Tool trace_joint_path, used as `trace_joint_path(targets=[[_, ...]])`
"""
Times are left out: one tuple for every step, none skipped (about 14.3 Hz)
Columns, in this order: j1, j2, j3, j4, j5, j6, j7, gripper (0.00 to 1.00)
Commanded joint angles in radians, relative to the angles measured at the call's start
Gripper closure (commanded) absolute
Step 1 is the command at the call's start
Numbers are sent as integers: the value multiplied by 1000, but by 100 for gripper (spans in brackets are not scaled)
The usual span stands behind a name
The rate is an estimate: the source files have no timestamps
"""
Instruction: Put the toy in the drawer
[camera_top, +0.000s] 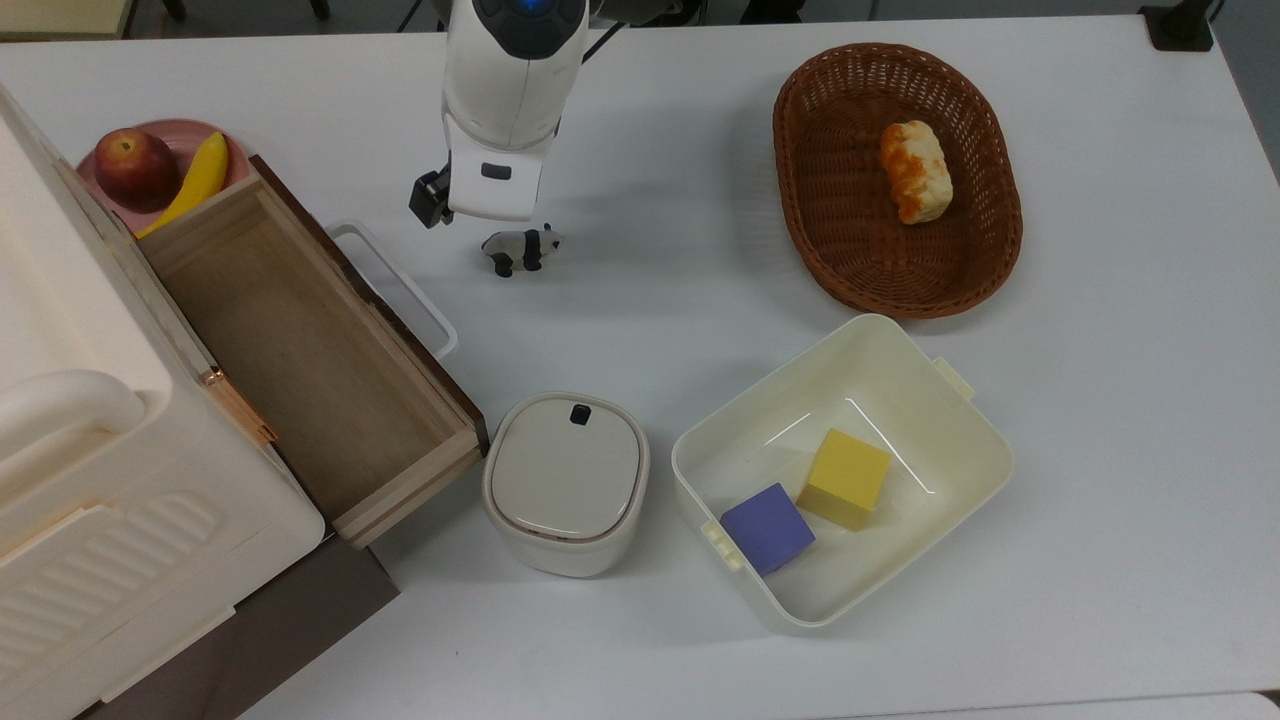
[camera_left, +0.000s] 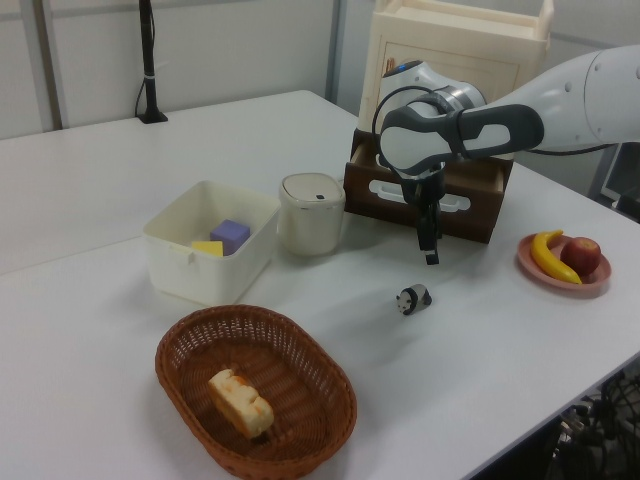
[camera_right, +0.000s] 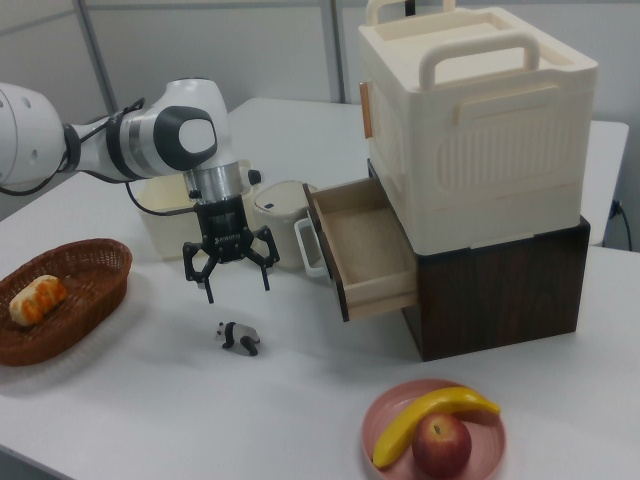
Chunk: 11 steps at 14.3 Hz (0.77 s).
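The toy, a tiny black-and-white panda (camera_top: 522, 249) (camera_left: 412, 298) (camera_right: 239, 337), stands on the white table. My gripper (camera_right: 236, 287) (camera_left: 430, 257) hangs open a short way above it, with nothing between its fingers; in the top view the arm's white wrist (camera_top: 495, 180) is just beside it. The drawer (camera_top: 300, 350) (camera_right: 365, 245) (camera_left: 425, 190) is pulled out of the brown cabinet base, its light-wood inside bare, its white loop handle (camera_top: 395, 285) facing the toy.
A lidded cream pot (camera_top: 565, 482) stands beside the drawer's front. A cream bin (camera_top: 840, 470) holds a purple and a yellow cube. A wicker basket (camera_top: 897, 180) holds bread. A pink plate (camera_right: 435, 430) carries an apple and a banana.
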Motion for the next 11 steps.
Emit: trace_joint_path(targets=[[-7, -6, 10, -3, -18, 6, -9, 0], [-7, -6, 10, -3, -17, 9, -1, 0], [-7, -8, 10, -3, -15, 10, 10, 0], [-7, -8, 12, -3, -15, 12, 36, 0], [-5, -8, 12, -3, -14, 15, 66, 0], [-5, -8, 12, -3, -14, 15, 83, 0], [-5, -8, 12, -3, -6, 15, 103, 0], [-4, -13, 12, -3, 3, 15, 114, 0], [-4, -19, 12, -1, 19, 15, 148, 0], [-4, -20, 10, -1, 26, 15, 175, 0], [-4, -20, 12, -1, 29, 16, 218, 0]])
